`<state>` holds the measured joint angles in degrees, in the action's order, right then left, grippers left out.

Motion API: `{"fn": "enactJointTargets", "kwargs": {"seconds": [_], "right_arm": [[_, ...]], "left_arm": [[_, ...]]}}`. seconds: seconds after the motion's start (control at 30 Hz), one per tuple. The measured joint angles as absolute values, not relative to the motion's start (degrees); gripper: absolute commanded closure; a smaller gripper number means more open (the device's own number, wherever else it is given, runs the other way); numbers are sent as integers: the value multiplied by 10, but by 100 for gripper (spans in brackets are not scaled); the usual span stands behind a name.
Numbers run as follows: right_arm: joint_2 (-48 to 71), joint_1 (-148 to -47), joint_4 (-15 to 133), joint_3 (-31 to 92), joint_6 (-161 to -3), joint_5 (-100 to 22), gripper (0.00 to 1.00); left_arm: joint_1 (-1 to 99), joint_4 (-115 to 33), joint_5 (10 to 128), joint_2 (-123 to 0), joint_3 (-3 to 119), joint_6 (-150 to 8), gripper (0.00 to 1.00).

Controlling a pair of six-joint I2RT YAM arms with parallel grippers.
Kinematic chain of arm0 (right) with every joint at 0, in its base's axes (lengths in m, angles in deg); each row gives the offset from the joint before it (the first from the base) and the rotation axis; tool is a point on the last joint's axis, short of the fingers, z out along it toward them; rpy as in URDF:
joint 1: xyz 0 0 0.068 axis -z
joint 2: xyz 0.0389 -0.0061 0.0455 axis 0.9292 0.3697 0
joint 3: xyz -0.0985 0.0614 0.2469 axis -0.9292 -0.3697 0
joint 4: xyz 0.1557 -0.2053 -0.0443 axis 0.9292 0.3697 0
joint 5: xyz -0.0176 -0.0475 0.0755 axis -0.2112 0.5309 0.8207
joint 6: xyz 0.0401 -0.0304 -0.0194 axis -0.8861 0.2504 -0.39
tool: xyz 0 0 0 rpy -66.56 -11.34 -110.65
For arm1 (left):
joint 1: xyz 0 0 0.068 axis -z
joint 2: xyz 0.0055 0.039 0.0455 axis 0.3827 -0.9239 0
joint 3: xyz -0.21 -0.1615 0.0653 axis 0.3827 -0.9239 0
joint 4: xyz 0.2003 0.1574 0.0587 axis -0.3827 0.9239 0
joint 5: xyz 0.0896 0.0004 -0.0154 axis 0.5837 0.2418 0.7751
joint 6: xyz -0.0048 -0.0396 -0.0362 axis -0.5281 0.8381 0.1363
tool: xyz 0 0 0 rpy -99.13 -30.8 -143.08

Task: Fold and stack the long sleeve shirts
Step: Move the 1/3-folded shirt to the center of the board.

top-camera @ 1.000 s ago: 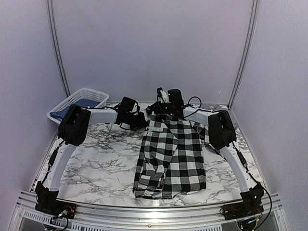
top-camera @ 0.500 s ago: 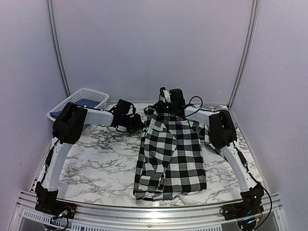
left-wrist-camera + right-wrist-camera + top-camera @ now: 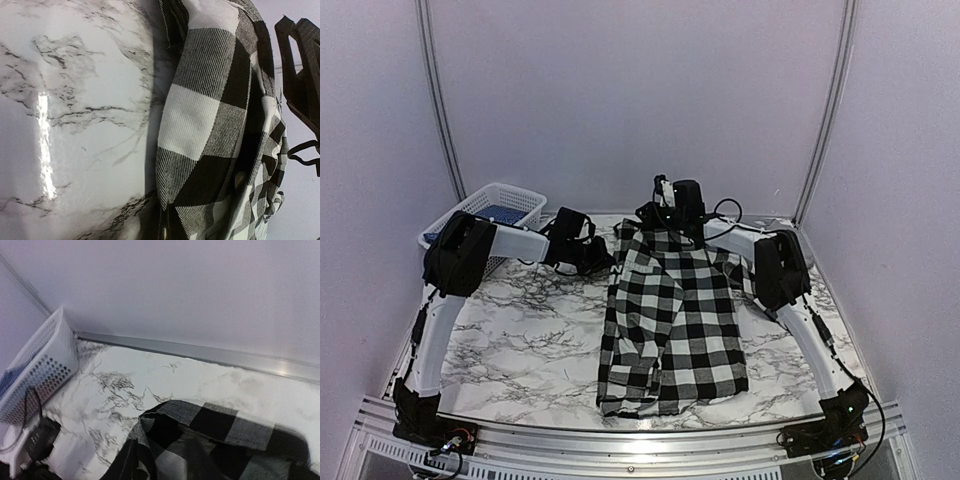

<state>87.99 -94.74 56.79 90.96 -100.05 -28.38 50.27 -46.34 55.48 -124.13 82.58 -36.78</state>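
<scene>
Since a second before, the left arm had drawn back toward 9 o'clock, and its left gripper sat at the shirt's far-left edge, closed on its cloth. From above, the right arm reached in to 12 o'clock, elbow bent, with the right gripper at the shirt's collar end; whether its jaws were apart or gripping cloth could not be told. The shirt lay flat on the marble table, a long checked strip running from 12 to 6 o'clock, right of centre. A white basket stood at 10 o'clock, well apart from it.

In the left wrist view, the shirt filled the 3 o'clock side, folded over in thick layers on the glossy table.

In the right wrist view, a grey hemmed edge of the shirt lay at 6 o'clock, the basket at 9 o'clock, with bare table between them.
</scene>
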Motion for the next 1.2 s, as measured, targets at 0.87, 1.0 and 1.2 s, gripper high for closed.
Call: {"fn": "enactJointTargets", "kwargs": {"seconds": [0.87,1.0,1.2], "right_arm": [[364,-1008,627,297,-952,-336,47],[346,-1032,636,245,-953,-347,47],[341,-1085,647,240,-954,-375,50]], "left_arm": [[416,-344,596,-1203,864,-455,44],[418,-332,605,-1125,802,-467,44],[430,-332,616,-995,690,-471,51]]}}
